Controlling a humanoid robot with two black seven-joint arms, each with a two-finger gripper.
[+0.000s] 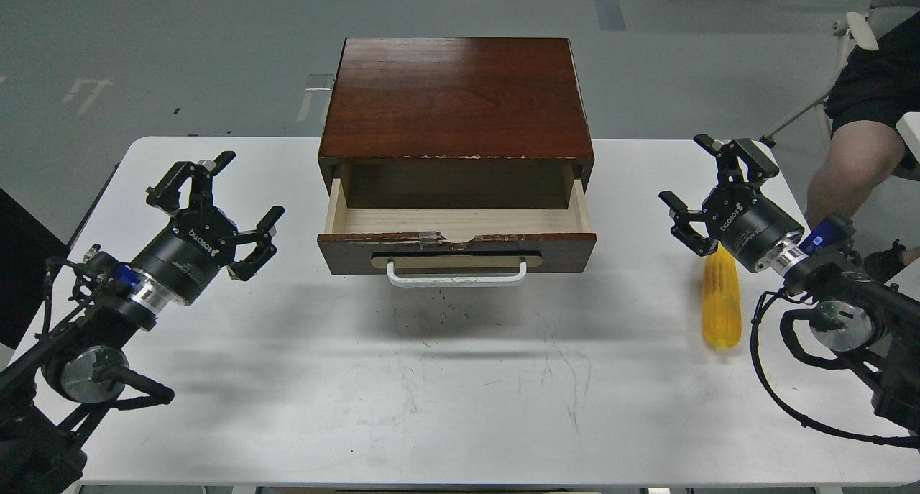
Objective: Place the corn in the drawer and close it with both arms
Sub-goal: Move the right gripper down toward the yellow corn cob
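- The yellow husked corn cob with its tapered tip (721, 301) lay flat on the white desk (460, 400) near the right edge, its length running roughly front to back, well apart from the cabinet.
- The right black two-fingered gripper (719, 192) hung just beyond the cob's far end, fingers spread wide and holding nothing; whether it touched the corn could not be told.
- The step in hand looked to be the pick-up. A good grasp would likely come from turning the wrist down over the cob's middle and closing across its width, since a round cob may roll away from a pinch near the tip.
- The dark reddish-brown wooden drawer with a chipped top edge and white bar handle (457, 244) stood pulled out at the desk's middle, its pale interior bare, so the corn could be lowered in lengthwise along the front.
- The dark wooden cabinet (456, 98) sat toward the back edge.
- The left black gripper (215, 203) hovered near the left edge, fingers open and empty, well apart from the drawer, placed to help push the front shut later.
- A seated person's leg (848, 170) showed beyond the right back corner.
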